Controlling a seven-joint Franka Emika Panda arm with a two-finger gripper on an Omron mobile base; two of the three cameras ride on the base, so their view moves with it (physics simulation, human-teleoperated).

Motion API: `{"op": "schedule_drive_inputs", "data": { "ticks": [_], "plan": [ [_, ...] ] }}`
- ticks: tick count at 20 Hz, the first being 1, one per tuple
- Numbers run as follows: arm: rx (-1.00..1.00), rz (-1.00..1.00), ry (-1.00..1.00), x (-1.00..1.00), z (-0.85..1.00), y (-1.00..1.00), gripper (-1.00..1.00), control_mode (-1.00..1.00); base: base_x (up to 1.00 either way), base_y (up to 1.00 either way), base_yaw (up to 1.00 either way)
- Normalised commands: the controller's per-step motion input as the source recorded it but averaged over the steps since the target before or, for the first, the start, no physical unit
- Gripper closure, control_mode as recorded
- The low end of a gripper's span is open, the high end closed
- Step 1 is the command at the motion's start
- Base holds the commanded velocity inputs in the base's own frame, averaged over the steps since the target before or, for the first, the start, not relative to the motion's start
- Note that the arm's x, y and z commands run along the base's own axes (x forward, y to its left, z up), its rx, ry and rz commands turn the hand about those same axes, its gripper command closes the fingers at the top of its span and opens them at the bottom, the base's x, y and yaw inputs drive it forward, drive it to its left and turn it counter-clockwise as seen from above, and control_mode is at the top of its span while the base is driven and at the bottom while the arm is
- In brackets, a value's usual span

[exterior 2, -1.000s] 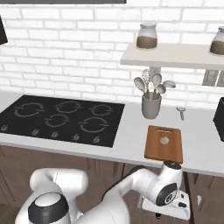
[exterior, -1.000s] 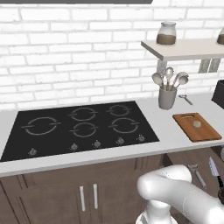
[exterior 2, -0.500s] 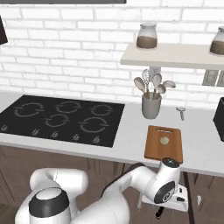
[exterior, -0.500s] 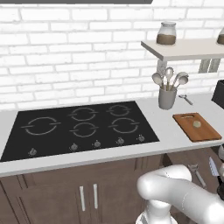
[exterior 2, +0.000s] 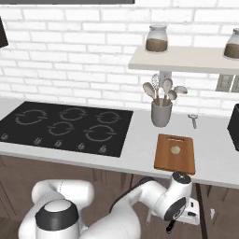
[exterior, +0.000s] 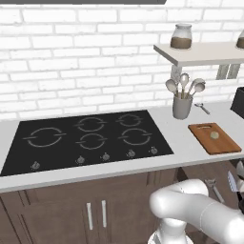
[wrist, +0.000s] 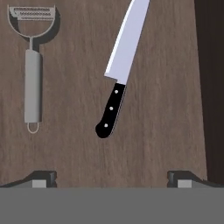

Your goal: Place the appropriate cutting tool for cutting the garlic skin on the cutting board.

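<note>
The knife (wrist: 111, 109) has a black riveted handle and a silver blade. It lies on a brown wooden surface straight ahead of my gripper (wrist: 112, 178), handle end nearest. The gripper's fingertips (wrist: 43, 177) stand wide apart, open, with nothing between them and clear of the knife. The knife (exterior: 232, 181) lies low, below the counter's front edge. The orange-brown cutting board (exterior: 224, 143) lies on the counter at the right with the pale garlic (exterior: 214, 135) on it. From the other side I see the board (exterior 2: 175, 163) and the garlic (exterior 2: 175, 150) too.
A grey peeler (wrist: 32, 83) lies left of the knife, at a slant to it. A grey holder of spoons (exterior 2: 161, 112) stands behind the board. A second peeler (exterior 2: 193, 120) lies by the wall. The black cooktop (exterior: 90, 138) takes up the counter's left.
My hand has shifted slightly below the counter edge. The board, garlic and knife have not moved.
</note>
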Motion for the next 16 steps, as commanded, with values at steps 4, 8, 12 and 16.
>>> {"op": "schedule_drive_inputs", "data": {
  "ticks": [4, 8, 12, 16],
  "plan": [
    [0.0, 0.0, 0.0, 0.05, -0.34, 0.0, -1.0, -1.0, 0.0, 0.0, 0.0],
    [0.0, 0.0, 0.0, 0.13, -0.23, 0.0, -1.0, -1.0, 0.0, 0.0, 0.0],
    [0.0, 0.0, 0.0, 0.11, -0.29, 0.0, -1.0, -1.0, 0.0, 0.0, 0.0],
    [0.0, 0.0, 0.03, 0.03, -0.37, 0.0, -1.0, -1.0, 0.0, 0.0, 0.0]
  ]
}}
